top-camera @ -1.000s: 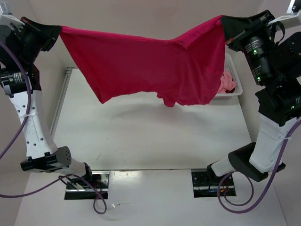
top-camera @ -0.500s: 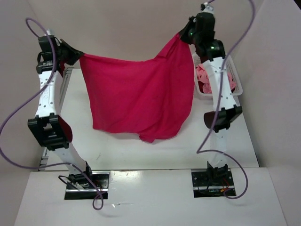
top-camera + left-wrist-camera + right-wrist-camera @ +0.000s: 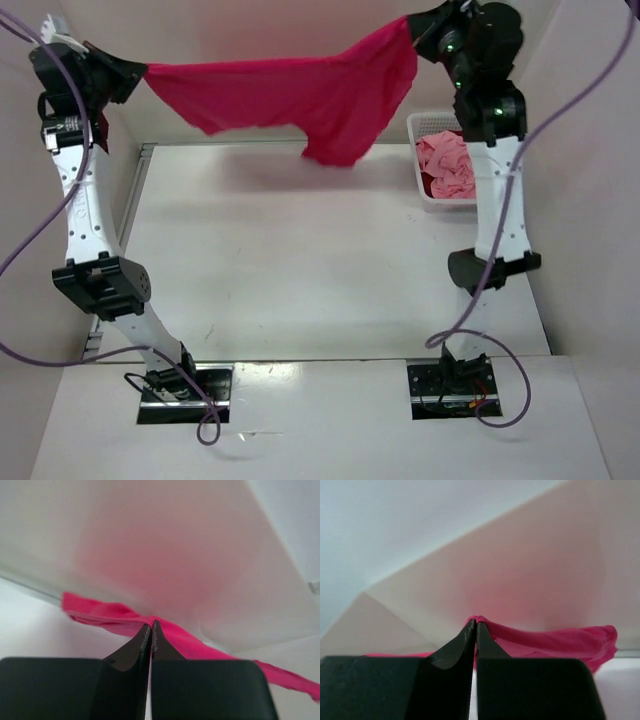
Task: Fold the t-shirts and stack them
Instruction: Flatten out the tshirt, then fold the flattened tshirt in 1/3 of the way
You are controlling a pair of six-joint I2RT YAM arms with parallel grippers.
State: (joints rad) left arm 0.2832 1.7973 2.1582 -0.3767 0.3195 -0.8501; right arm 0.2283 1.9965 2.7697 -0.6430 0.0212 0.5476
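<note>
A bright magenta-red t-shirt point(image 3: 300, 90) is stretched in the air across the back of the table, its lower part swung up toward the rear wall. My left gripper point(image 3: 140, 72) is shut on its left corner; in the left wrist view the cloth point(image 3: 115, 616) leaves the closed tips point(image 3: 151, 625). My right gripper point(image 3: 412, 24) is shut on the right corner, and the right wrist view shows the shirt point(image 3: 555, 640) bunched at the tips point(image 3: 476, 623). A light pink t-shirt point(image 3: 445, 160) lies over a dark crimson one point(image 3: 432, 187) in the basket.
A white lattice basket point(image 3: 417, 135) stands at the back right of the white table point(image 3: 300, 260). Both arms reach up and back, near the beige side walls. Purple cables loop beside each arm.
Both arms lifted and pulled apart, so the shirt went from hanging down in a broad sheet to a taut band flung up and back. The grips have held.
</note>
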